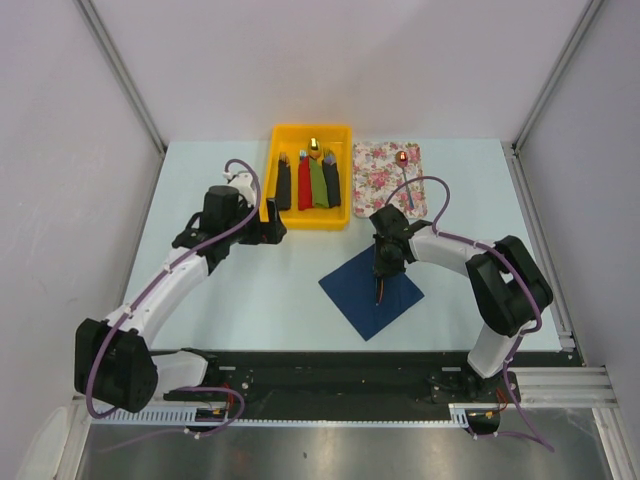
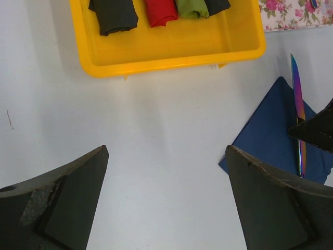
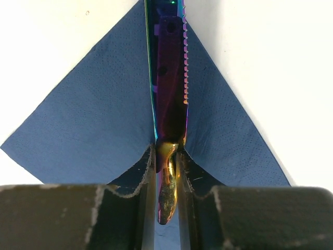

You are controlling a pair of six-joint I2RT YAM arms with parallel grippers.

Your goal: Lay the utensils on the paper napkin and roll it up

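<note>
- Centrally, an iridescent purple-blue serrated knife point(image 3: 169, 78) lies across the navy napkin point(image 3: 88, 125).
- Right pincer point(image 3: 166, 156) narrow around its gold handle; grip unclear.
- Left pincer point(image 2: 166, 151) wide.

The slim serrated knife point(image 3: 169, 78) is polished metal, mirror-glossy, with an iridescent purple-blue blade running to gold at the handle. The square navy paper napkin point(image 3: 88, 130) is thin, matt and finely dimpled all over. The yellow rectangular tray point(image 2: 171, 47) is smooth plastic with a moderate gloss. The black, red and green rolled bundles point(image 2: 162, 10) are matt and soft-looking; paper or cloth not determinable. The pale tabletop point(image 2: 156, 135) is smooth with a low sheen. On the left gripper point(image 2: 166, 151), the black fingers point(image 2: 67, 203) are matt, one pad scuffed grey and rough.
</note>
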